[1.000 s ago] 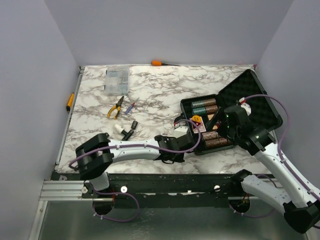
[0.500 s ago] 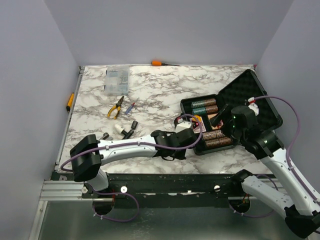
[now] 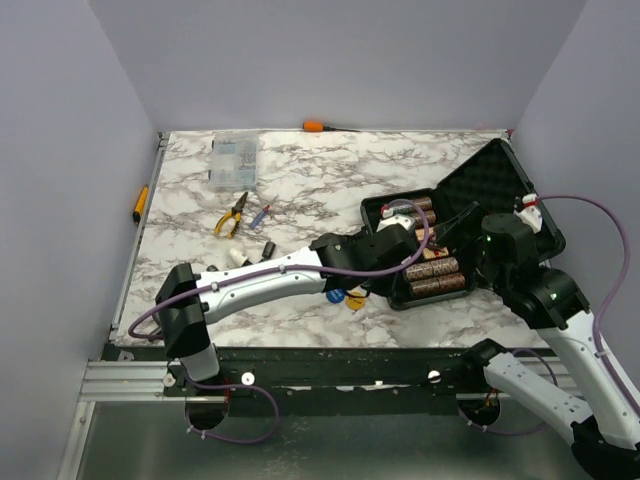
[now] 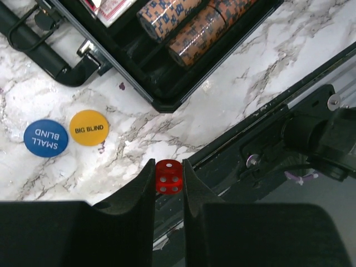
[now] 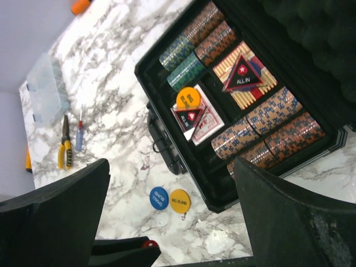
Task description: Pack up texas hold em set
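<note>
Marble table (image 3: 300, 190), near side: your left gripper (image 4: 168, 179) is pinching a red die (image 4: 168, 177), and the open black case (image 4: 162, 101) lies just ahead of its fingertips, long axis running diagonally up to the right. A blue disc (image 4: 46, 138) and a yellow disc (image 4: 89, 127) lie outside the case by the handle. Your right gripper (image 5: 169, 167) hangs above the case, spread wide and empty, so I judge the left arm the one placed for the drop.

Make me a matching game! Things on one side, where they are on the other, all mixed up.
Things
1. red die
2. blue SMALL BLIND disc
3. ALL IN triangle
4. pliers

Places
A. inside the open case
B. on the table by the clear box
C. pinched between the left fingers
D. on the table beside the yellow disc

Pairs: 1-C, 2-D, 3-A, 4-B
</note>
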Tool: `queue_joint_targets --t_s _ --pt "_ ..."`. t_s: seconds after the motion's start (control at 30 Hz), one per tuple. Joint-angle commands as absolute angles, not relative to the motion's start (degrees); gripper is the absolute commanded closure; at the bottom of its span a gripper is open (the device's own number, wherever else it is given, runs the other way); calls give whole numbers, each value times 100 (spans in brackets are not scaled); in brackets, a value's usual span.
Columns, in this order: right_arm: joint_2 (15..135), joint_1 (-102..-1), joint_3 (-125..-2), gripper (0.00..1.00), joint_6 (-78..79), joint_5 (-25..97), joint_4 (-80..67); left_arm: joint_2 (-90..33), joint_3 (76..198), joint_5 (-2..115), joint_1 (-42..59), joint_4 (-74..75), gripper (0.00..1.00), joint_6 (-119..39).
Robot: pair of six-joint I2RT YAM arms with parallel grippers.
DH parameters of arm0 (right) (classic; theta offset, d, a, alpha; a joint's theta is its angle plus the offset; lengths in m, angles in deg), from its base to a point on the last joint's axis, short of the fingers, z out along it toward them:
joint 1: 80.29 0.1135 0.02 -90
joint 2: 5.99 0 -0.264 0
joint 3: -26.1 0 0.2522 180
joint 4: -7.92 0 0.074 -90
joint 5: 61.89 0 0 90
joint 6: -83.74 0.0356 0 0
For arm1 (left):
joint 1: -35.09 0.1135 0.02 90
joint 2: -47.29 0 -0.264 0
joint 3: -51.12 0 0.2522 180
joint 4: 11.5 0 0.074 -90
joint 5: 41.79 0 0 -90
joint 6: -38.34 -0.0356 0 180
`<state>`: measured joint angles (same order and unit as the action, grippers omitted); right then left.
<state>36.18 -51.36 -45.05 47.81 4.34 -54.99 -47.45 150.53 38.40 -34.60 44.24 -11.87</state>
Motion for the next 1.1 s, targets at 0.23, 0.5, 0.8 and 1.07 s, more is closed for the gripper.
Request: queue_joint_targets --t_s 0.23,0.5,0.8,1.07 --pt "3574 -5106 -5406 5 4267 -496 -5870 -5768 16400 4734 -2548 4752 100 -1498" --pt "3591 -5111 -5624 5 4006 -629 -5836 -6569 17370 5216 -1764 4802 100 -1341" --pt "3516 -5109 -5494 5 3929 -512 -5716 -7760 18731 5589 -934 4989 100 -700" --pt "3428 -5110 -5388 3 3646 -688 -5609 -8450 19447 5826 -465 4854 100 -191"
